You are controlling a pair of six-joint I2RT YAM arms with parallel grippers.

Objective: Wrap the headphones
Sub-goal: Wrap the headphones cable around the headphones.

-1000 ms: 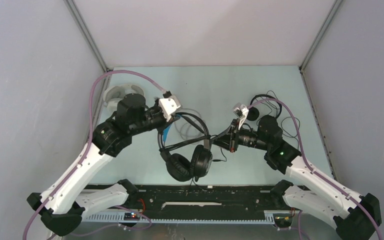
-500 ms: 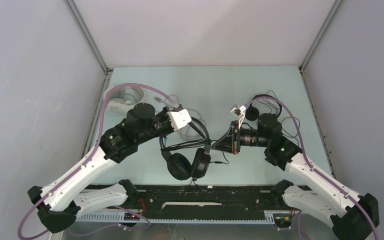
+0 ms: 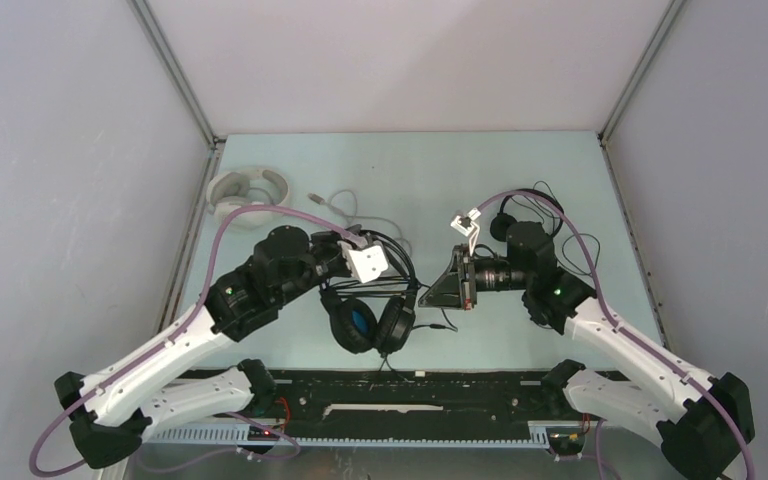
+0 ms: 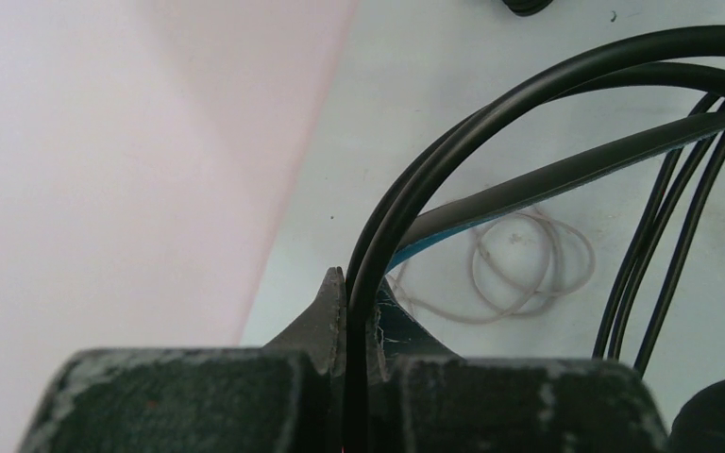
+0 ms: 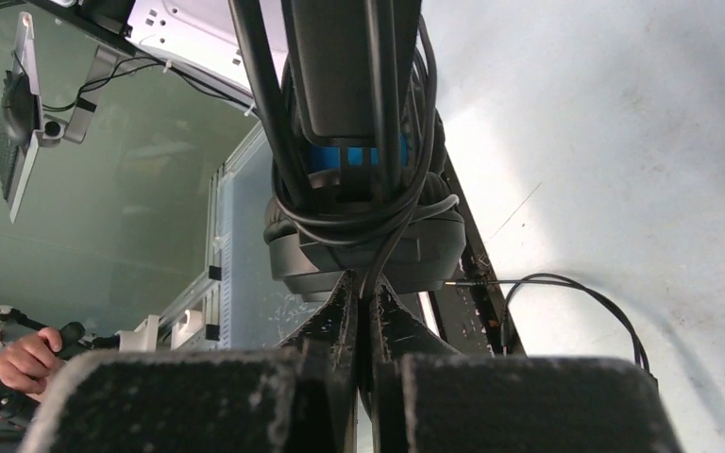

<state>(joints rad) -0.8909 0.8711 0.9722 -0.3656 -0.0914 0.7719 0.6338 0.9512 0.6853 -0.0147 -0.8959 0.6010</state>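
Observation:
The black over-ear headphones [image 3: 370, 320] with a blue-lined headband hang between my two grippers near the table's front, with black cord looped round the cups [image 5: 363, 226]. My left gripper [image 3: 397, 268] is shut on the tubular frame of their headband [image 4: 566, 179]. My right gripper [image 3: 423, 294] is shut on the same pair's cord right beside the ear cup, as the right wrist view [image 5: 363, 288] shows. The white headphones [image 3: 248, 190] lie at the back left, and their grey cable [image 3: 345, 207] is loose. The small black on-ear pair [image 3: 530, 213] lies behind my right arm.
The black cord's plug end [image 3: 447, 325] trails on the table near the front rail [image 3: 390, 385]. The grey cable coil [image 4: 529, 274] lies under my left gripper. Grey walls close in the left, right and back sides.
My left gripper has turned, with the black headphones hanging about where they were. My right gripper has shifted slightly toward the front, still holding the cord.

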